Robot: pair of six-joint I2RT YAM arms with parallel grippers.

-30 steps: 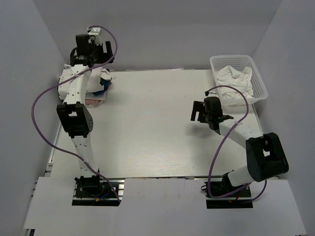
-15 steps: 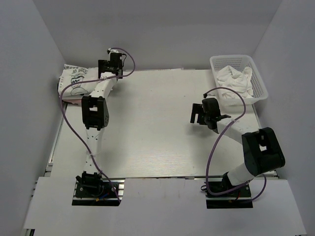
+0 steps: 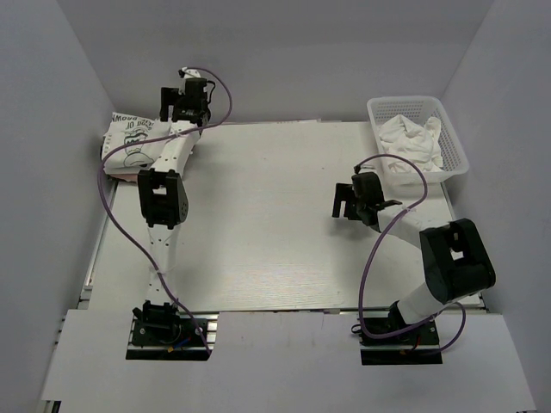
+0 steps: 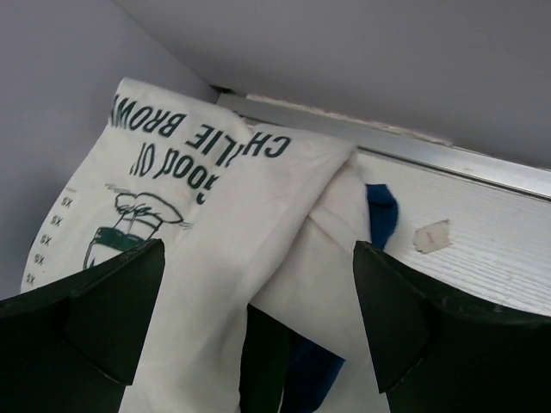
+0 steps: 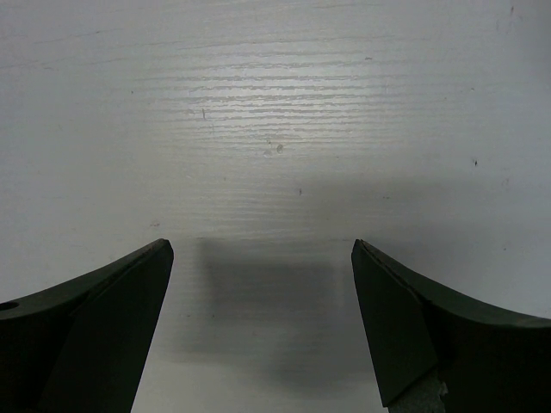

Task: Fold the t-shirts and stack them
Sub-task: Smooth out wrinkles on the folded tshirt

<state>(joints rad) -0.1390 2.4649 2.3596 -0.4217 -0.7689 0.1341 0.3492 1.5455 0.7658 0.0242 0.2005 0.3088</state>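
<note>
White cotton, folded, lies in the table's far left corner: a shirt [image 4: 172, 215] with dark "Charlie Brown" lettering and a cartoon figure in a hat, its print running toward the side wall [image 3: 52, 129]. Blue cloth [image 4: 383, 215] pokes out from under its right edge, and something dark green shows beneath the near fold. The left claw [image 4: 258, 258] hangs just above that pile, jaws spread wide, gripping nothing. Over on the right, the right claw [image 5: 263, 249] hovers low over bare table [image 3: 258, 232], also gaping wide and empty, its shadow on the boards below. Behind it, in the far right corner, a white basket [image 3: 456, 142] holds a rumpled heap of white cloth [image 3: 413, 138].
</note>
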